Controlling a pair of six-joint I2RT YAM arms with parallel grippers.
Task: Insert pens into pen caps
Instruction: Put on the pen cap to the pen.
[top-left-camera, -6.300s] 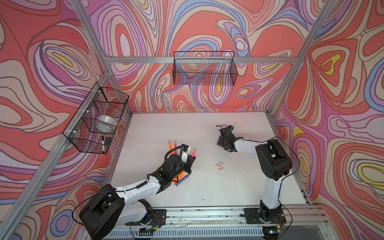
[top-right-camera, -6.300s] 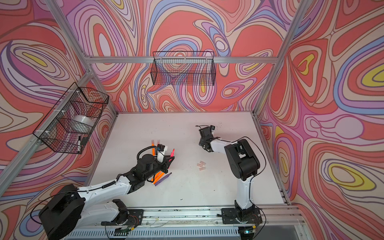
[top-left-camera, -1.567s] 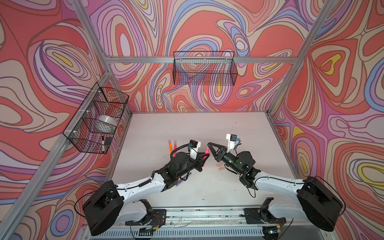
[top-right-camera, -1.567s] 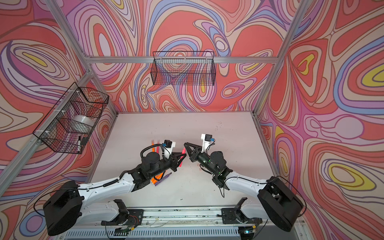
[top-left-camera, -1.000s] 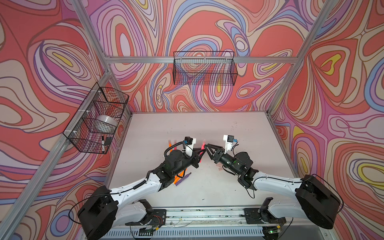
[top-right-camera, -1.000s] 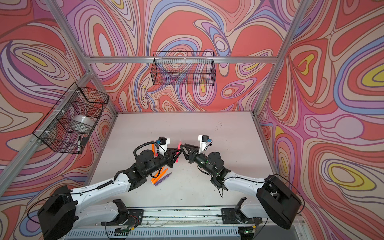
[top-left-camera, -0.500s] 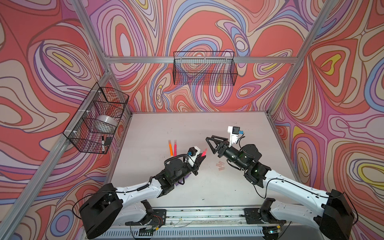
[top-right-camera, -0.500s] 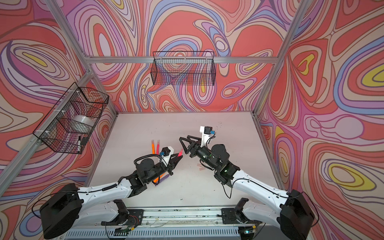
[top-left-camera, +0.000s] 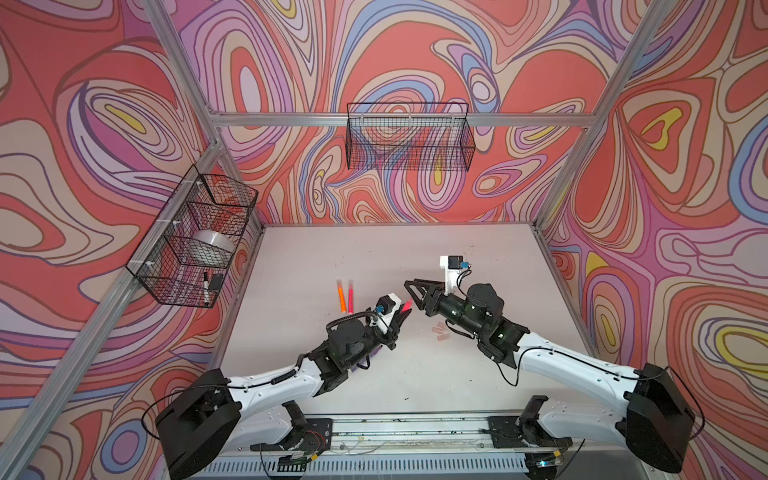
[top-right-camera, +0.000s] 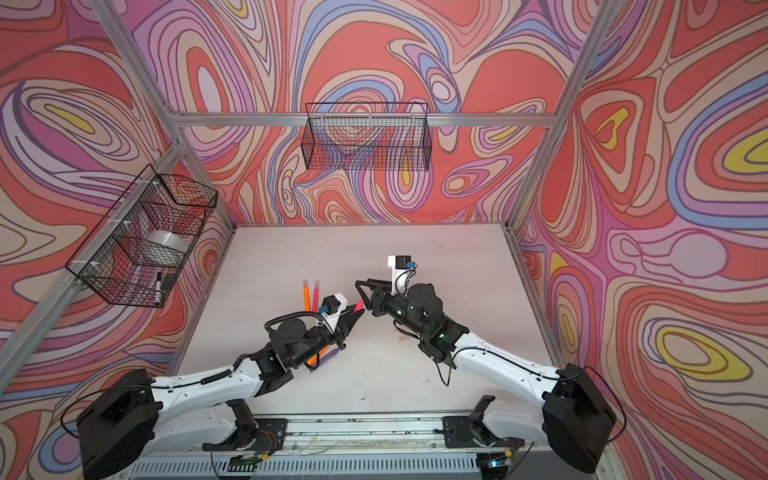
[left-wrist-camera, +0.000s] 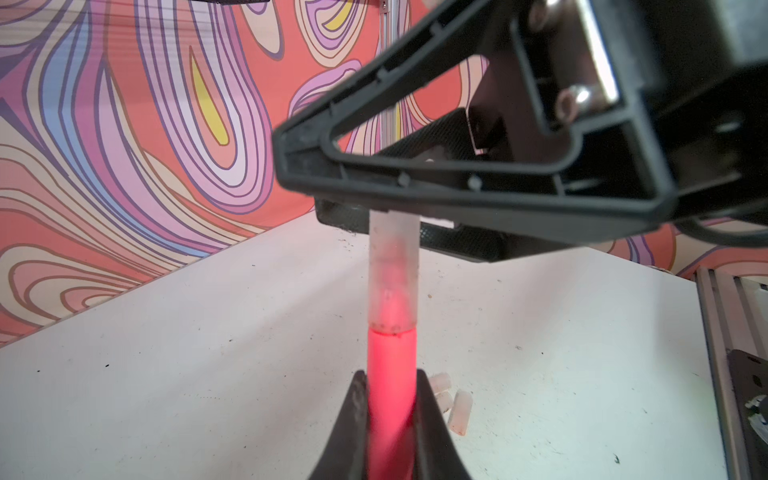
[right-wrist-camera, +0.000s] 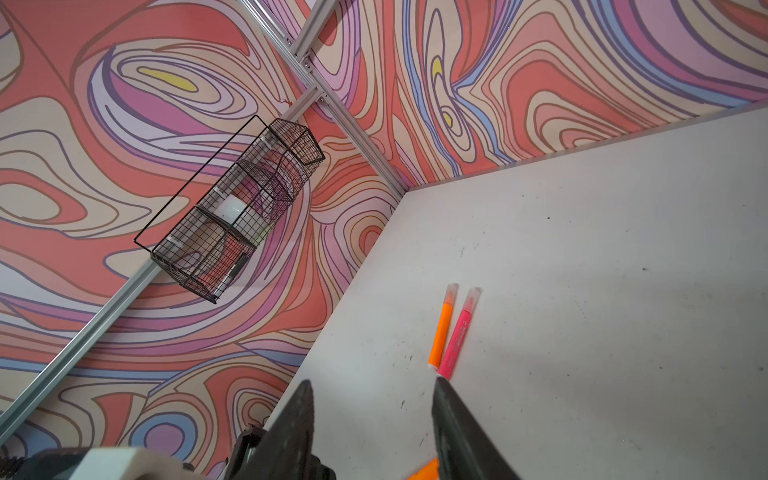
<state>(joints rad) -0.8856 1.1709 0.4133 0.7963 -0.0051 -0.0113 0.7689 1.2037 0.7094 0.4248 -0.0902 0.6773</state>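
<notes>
My left gripper (left-wrist-camera: 390, 378) is shut on a hot pink pen (left-wrist-camera: 390, 359), held off the table and pointing up toward the right arm. A translucent pen cap (left-wrist-camera: 392, 274) sits over the pen's tip. My right gripper (top-left-camera: 413, 291) stands open right at the cap's far end, which is hidden behind one of its fingers (left-wrist-camera: 374, 166). Nothing shows between its jaws in the right wrist view (right-wrist-camera: 372, 382). Two capped pens, orange (top-left-camera: 341, 296) and pink (top-left-camera: 350, 296), lie side by side further back. Loose pen caps (left-wrist-camera: 459, 409) lie on the table under the right arm.
An orange pen (top-right-camera: 319, 358) and a purple pen (top-right-camera: 329, 355) lie under my left arm. A wire basket (top-left-camera: 195, 241) on the left wall holds a tape roll and a black-capped marker. Another wire basket (top-left-camera: 409, 137) hangs on the back wall. A metal rail (top-left-camera: 395, 432) runs along the front.
A second ago the right gripper met the pink pen's tip. It is now closing, and the cap stays on the pen. The left arm has risen.
</notes>
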